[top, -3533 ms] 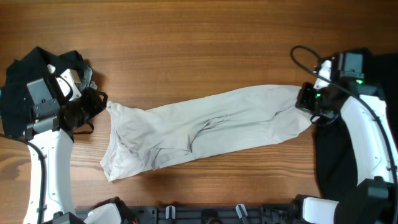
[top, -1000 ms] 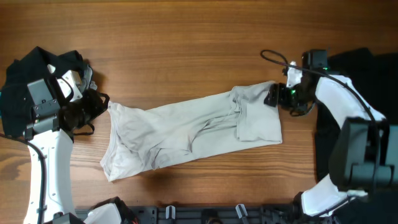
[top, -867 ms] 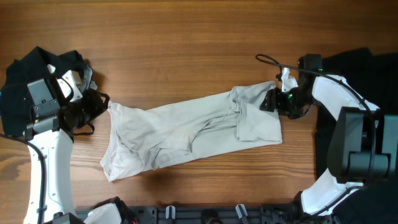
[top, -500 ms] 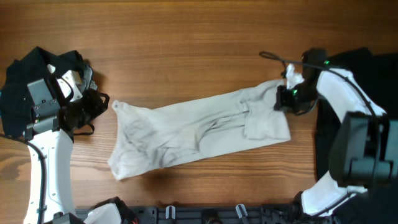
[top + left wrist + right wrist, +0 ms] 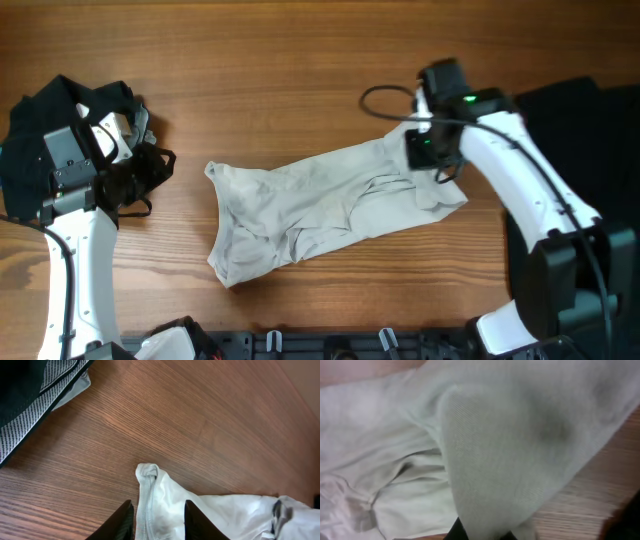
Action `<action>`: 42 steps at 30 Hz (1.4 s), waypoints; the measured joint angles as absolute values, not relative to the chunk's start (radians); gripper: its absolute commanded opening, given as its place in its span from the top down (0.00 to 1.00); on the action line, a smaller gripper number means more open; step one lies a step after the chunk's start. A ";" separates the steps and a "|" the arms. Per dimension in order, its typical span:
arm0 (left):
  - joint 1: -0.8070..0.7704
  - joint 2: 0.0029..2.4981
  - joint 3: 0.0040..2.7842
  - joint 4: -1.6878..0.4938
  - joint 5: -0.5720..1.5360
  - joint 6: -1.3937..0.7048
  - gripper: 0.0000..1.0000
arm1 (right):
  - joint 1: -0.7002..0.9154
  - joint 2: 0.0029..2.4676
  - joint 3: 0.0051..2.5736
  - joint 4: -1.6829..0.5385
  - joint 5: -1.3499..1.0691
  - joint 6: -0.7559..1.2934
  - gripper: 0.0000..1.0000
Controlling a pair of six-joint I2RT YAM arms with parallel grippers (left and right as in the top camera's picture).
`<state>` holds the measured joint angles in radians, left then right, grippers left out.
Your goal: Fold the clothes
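Centrally, cream T-shirt (image 5: 320,205) lies on middle of table (image 5: 300,60) as rumpled, slanting strip, right end bunched. Fabric thin, limp and light: will likely sag, drag and hold no crease. Best pinch at hem or corners, not mid-panel. Right gripper (image 5: 428,152) clamped tight on cloth at upper right end. Left gripper (image 5: 152,172) part-open, empty, just short of shirt's left end. Black garments (image 5: 55,110) heaped at left edge; black cloth (image 5: 585,130) at right edge.
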<state>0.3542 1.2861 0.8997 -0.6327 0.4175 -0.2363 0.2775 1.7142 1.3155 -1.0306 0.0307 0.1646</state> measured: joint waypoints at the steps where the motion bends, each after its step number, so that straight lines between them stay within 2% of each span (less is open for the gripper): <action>1: 0.355 1.286 0.900 -0.633 0.418 -0.236 0.67 | 0.324 1.734 1.316 -1.039 0.044 0.188 0.95; 3: 0.354 1.286 0.900 -0.633 0.418 -0.236 0.67 | 0.384 1.771 1.316 -1.048 0.057 0.233 0.87; 4: 0.354 1.286 0.900 -0.633 0.418 -0.236 0.67 | 0.406 1.781 1.316 -1.048 0.058 0.264 0.67; 5: 0.355 1.286 0.900 -0.633 0.418 -0.236 0.67 | 0.445 1.791 1.316 -1.047 0.057 0.277 0.60; 8: 0.355 1.286 0.900 -0.632 0.418 -0.237 0.67 | 0.544 1.793 1.314 -0.981 -0.027 0.299 0.47; 11: 0.355 1.286 0.900 -0.634 0.418 -0.236 0.67 | 0.587 1.796 1.314 -0.881 -0.121 0.307 0.48; 13: 0.354 1.286 0.900 -0.638 0.418 -0.236 0.67 | 0.579 1.796 1.314 -0.903 -0.134 0.307 0.47; 16: 0.355 1.286 0.900 -0.645 0.418 -0.236 0.67 | 0.525 1.796 1.314 -0.986 -0.121 0.310 0.36; 22: 0.354 1.285 0.900 -0.643 0.418 -0.236 0.66 | 0.563 1.814 1.313 -0.968 -0.025 0.263 0.32; 24: 0.354 1.285 0.900 -0.643 0.418 -0.236 0.66 | 0.583 1.850 1.313 -0.947 -0.006 0.260 0.36; 26: 0.354 1.285 0.900 -0.640 0.418 -0.236 0.66 | 0.585 1.887 1.313 -0.913 0.020 0.268 0.90; 27: 0.355 1.285 0.900 -0.640 0.418 -0.236 0.65 | 0.585 1.901 1.313 -0.891 0.031 0.278 0.96; 35: 0.355 1.285 0.900 -0.640 0.418 -0.236 0.64 | 0.585 1.879 1.341 -0.972 0.036 0.345 0.96; 41: 0.355 1.285 0.900 -0.640 0.418 -0.236 0.64 | 0.584 1.859 1.351 -0.952 -0.139 0.375 0.96; 42: 0.355 1.285 0.900 -0.640 0.418 -0.236 0.63 | 0.584 1.859 1.351 -0.952 -0.166 0.389 0.92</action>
